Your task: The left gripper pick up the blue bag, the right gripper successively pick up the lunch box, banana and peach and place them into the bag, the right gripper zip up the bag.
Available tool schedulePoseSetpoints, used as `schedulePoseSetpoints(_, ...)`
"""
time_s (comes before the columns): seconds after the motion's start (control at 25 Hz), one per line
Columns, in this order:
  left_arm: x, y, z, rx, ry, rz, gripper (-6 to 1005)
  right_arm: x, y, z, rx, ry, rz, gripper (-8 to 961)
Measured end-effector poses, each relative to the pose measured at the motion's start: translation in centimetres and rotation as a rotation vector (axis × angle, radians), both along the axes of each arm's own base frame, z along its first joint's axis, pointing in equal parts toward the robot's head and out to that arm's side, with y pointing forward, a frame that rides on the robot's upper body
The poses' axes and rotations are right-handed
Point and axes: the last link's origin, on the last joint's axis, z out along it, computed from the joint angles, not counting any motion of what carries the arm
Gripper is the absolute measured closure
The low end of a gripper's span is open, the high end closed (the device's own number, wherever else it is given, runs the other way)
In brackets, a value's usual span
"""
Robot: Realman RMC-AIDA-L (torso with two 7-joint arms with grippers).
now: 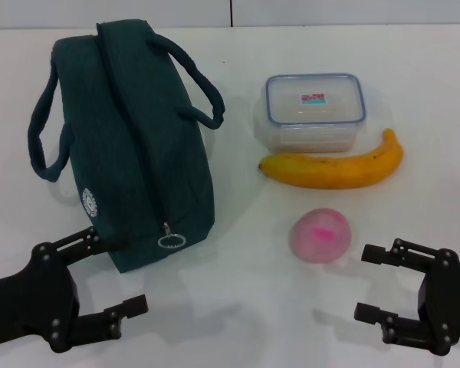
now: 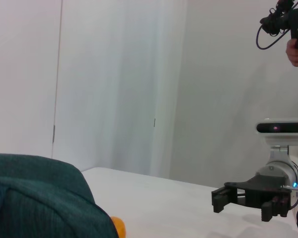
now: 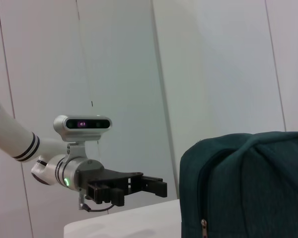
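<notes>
A matt, woven-cloth bag [image 1: 130, 161] with soft fabric handles and a small metal zip pull ring [image 1: 170, 241] lies on a smooth, faintly glossy white worktop [image 1: 238, 307]. Beside it sit a clear plastic lunch box [image 1: 313, 111] with a blue-rimmed lid, a smooth-skinned banana [image 1: 333, 167] and a matt pink peach [image 1: 320, 235]. Both pincers, left [image 1: 111, 280] and right [image 1: 376, 284], look to be matt black plastic.

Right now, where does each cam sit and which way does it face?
Head: above, looking down at bag, lunch box, banana, peach; both open grippers, left gripper, right gripper, show.
Left wrist: low, facing across the table; right gripper shows.
Right wrist: low, facing opposite; left gripper shows.
Shared: bag in all three.
</notes>
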Motion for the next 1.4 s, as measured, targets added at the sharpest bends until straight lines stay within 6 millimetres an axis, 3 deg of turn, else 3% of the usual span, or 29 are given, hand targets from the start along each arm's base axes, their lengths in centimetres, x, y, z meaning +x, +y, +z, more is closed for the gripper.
schedulePoseSetpoints(0.6,0.0,0.3,0.5,0.003,-0.032,0.04,203,0.0,0.0,0.0,0.0,0.001,0.001,243)
schedulePoseSetpoints(1.04,-0.9,2.9,6.8,-0.136,-0.301,0.437,227,-0.1,0.0,0.0,0.0,0.007,0.0,244)
schedulePoseSetpoints(1.28,-1.6,6.4,9.8,-0.175,-0.377,0.7,240,-0.1,0.1,-0.1,-0.003,0.008,-0.005,243)
schedulePoseSetpoints(1.4,-1.0,8.3,11.0,-0.216,-0.348,0.785,247,-0.1,0.1,-0.1,-0.004,0.008,-0.007,243)
